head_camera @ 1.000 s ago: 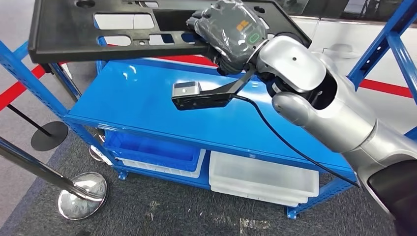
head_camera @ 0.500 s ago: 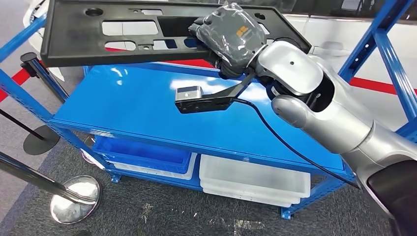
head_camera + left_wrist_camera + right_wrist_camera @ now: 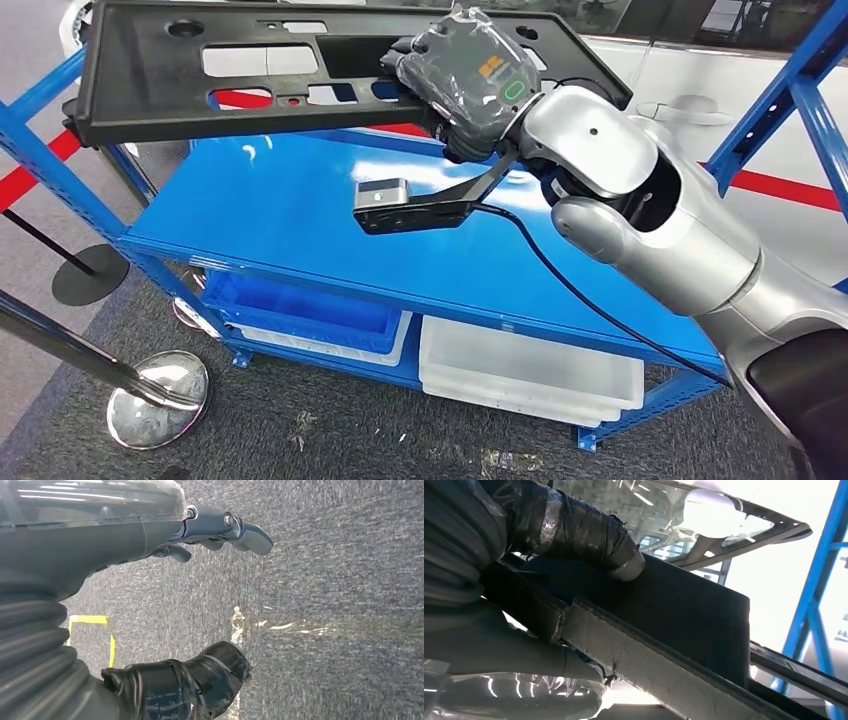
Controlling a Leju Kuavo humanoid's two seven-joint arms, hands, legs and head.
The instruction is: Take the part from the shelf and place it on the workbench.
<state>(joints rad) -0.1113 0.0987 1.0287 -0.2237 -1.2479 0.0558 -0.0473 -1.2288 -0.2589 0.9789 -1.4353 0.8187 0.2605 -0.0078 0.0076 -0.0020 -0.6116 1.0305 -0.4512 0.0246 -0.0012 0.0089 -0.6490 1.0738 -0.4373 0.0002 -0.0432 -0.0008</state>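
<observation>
Nearest us, our left hand (image 3: pixel 220 527) hangs over grey carpet, fingers loosely apart, holding nothing. Our right hand (image 3: pixel 470 75) grips the long flat black plastic part with cut-out slots (image 3: pixel 230 70) nearer its middle, fingers closed over its edge; the part floats above the glossy blue metal shelf (image 3: pixel 300 210), off its surface. Risk as we judge it: the long free end overhangs far, so it could droop, twist in the grip, or clip a blue upright (image 3: pixel 50 165) while turning. Count: one part, one blue bin (image 3: pixel 300 305), two white bins (image 3: pixel 525 365), two chrome stanchion bases (image 3: pixel 155 400).
</observation>
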